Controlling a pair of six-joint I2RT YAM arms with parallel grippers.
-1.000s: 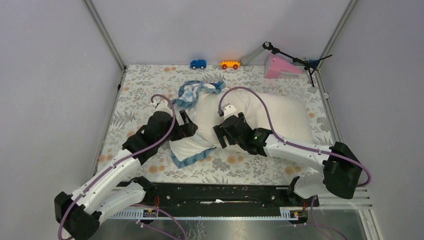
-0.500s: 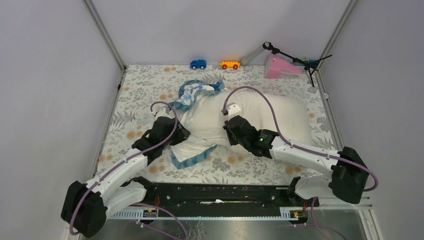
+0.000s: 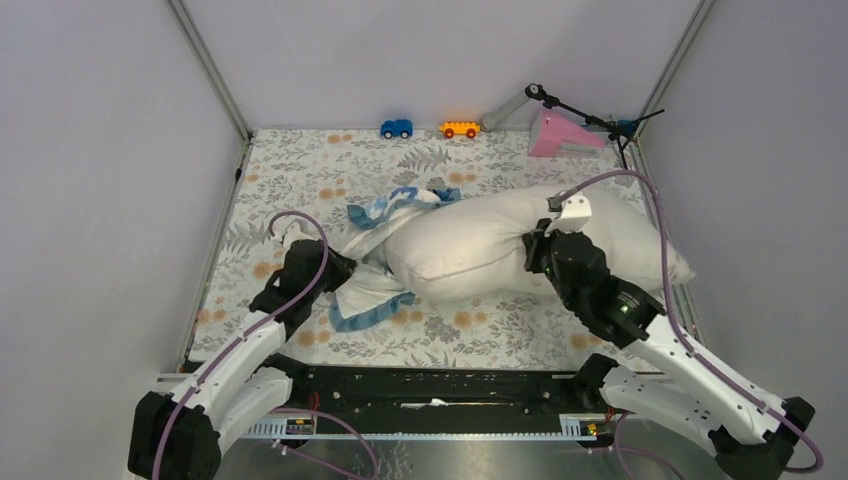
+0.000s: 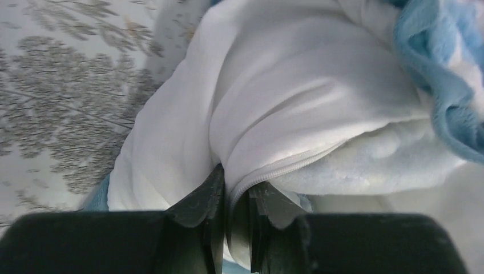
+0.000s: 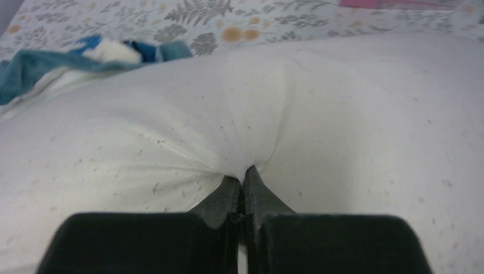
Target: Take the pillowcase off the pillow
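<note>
While left jaws pinch limp white pillowcase [image 4: 274, 114], right jaws nip plump cream pillow [image 5: 371, 125].

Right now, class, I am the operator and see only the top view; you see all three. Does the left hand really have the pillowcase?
Observer: Yes. In the left wrist view the left hand is shut on a white fold of the pillowcase.
Operator: Which part of it?
Observer: A zipper-like seam along the fabric's edge runs straight into the grip.
Operator: And the right hand?
Observer: In its wrist view the right hand is pinched shut on a pucker of the pillow.
</note>
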